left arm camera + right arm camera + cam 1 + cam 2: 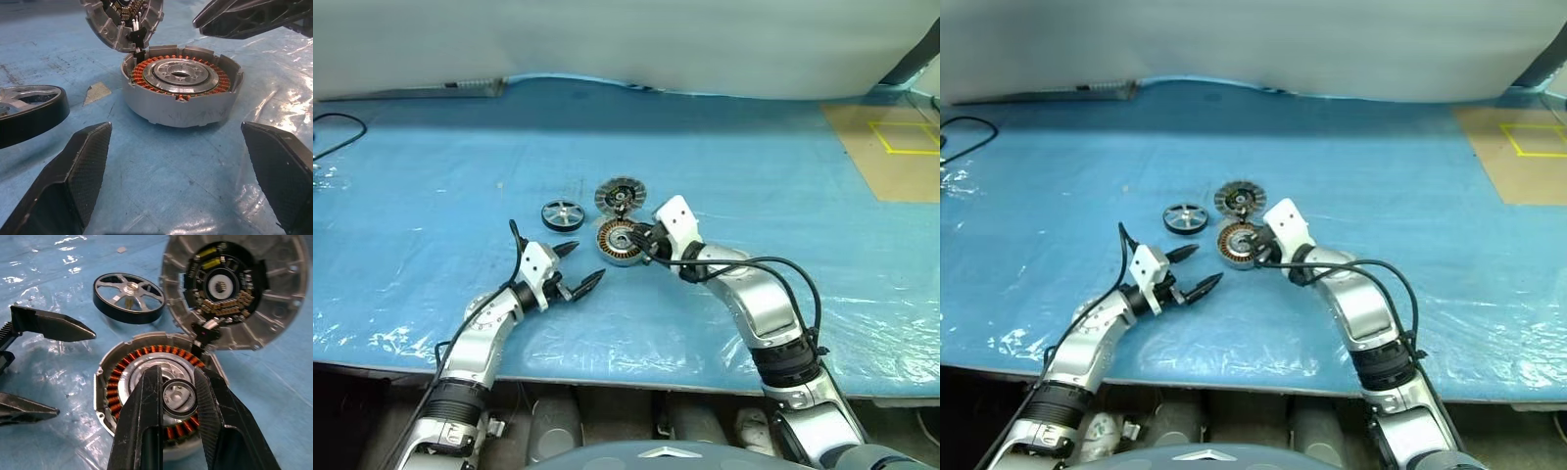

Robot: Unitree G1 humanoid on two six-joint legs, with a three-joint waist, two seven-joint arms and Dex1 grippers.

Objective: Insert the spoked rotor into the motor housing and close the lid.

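Two robot arms reach forward over a bench [431,176] covered in blue plastic sheeting; nearest is the left gripper [579,267], its black fingers [73,181] spread wide with nothing between them, hovering just short of the motor housing [621,242] and pointing toward it; the motor housing, a squat grey puck with a ring of copper-coloured windings around a silver centre, sits on the sheeting near the middle of the bench; the right gripper [178,396] hangs directly over the housing, its fingers [146,416] drawn narrow around a small dark ring [179,398] with a shiny inner face, held just above the housing's silver centre; the lid [621,195], a grey ribbed disc, stands tilted open at the far edge of the housing, joined to it by a small dark hinge piece, its inner face showing small electronic parts; the spoked rotor [563,214], a black-rimmed wheel with silvery spokes, lies flat on the sheeting just to the left of the housing and apart from it; a black cable [337,132] curls on the bench far to the left of the housing.
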